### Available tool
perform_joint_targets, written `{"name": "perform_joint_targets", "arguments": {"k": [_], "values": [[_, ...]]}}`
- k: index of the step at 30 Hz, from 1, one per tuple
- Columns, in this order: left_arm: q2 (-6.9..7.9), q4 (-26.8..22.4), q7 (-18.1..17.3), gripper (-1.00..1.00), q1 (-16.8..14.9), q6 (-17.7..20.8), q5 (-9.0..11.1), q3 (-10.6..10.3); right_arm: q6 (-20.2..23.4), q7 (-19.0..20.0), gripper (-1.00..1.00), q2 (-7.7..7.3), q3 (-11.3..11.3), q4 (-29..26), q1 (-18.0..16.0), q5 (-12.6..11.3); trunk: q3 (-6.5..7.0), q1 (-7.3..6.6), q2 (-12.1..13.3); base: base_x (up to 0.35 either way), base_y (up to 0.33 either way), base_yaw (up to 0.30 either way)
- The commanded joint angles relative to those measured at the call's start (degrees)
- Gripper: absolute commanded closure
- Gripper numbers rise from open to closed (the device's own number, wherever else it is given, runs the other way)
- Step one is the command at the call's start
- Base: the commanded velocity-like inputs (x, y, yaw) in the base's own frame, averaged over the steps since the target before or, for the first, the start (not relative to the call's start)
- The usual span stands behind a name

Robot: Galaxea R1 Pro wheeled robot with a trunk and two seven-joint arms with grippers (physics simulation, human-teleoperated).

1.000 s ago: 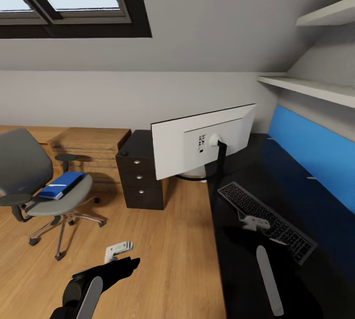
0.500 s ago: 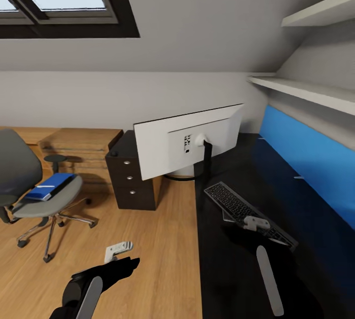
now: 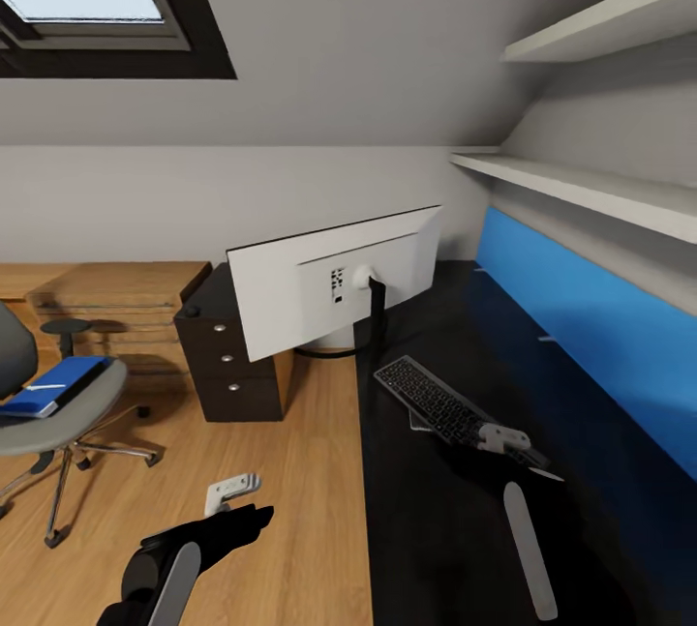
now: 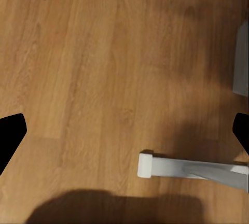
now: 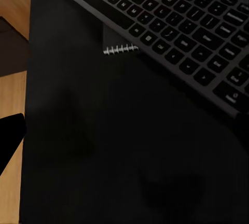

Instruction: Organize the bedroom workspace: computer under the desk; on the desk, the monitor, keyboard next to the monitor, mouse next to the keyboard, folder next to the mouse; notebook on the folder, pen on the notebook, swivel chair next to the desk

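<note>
The monitor stands on the black desk with its grey-white back to me. Beside its stand the dark keyboard lies slantwise, resting partly on a spiral-bound notebook. My right gripper hovers over the keyboard's near end, open, one fingertip showing. My left gripper hangs open over the wooden floor, holding nothing. At the far left stands the swivel chair with the blue folder on its seat. The computer and mouse are out of view.
A black drawer unit stands left of the monitor, with low oak shelving behind it. The blue back panel and two wall shelves line the desk's right. A white bar lies on the floor below the left gripper.
The camera has swung right, so the chair, drawers, monitor and keyboard have slid left in the picture. Both arms keep the same place in the view.
</note>
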Motion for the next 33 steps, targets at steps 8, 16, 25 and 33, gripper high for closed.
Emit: {"name": "perform_joint_targets", "arguments": {"k": [8,16,25,33], "values": [[0.08,-0.08,0.56,-1.00,-0.03,0.19,0.53,0.20,0.24,-0.34,-1.00,0.05,-0.07,0.07,-0.06,-0.46,-0.02,0.01,-0.05,0.000,0.000,-0.041],[0.09,-0.08,0.62,-1.00,-0.03,0.19,0.46,0.26,-1.21,-0.26,-1.00,-0.54,0.01,0.05,-0.06,-0.44,-0.02,0.01,-0.05,0.000,0.000,-0.001],[0.09,-0.08,0.71,-1.00,-0.03,0.14,0.44,0.28,-12.73,-0.75,-1.00,-2.64,-0.06,5.31,-1.14,0.28,-0.02,0.01,-0.05,0.000,0.000,0.000],[0.09,-0.08,0.74,-1.00,-0.03,0.11,0.44,0.49,-16.33,-1.36,-1.00,-3.55,-0.08,16.38,-11.40,4.50,-0.02,0.01,-0.05,0.000,0.000,0.000]]}}
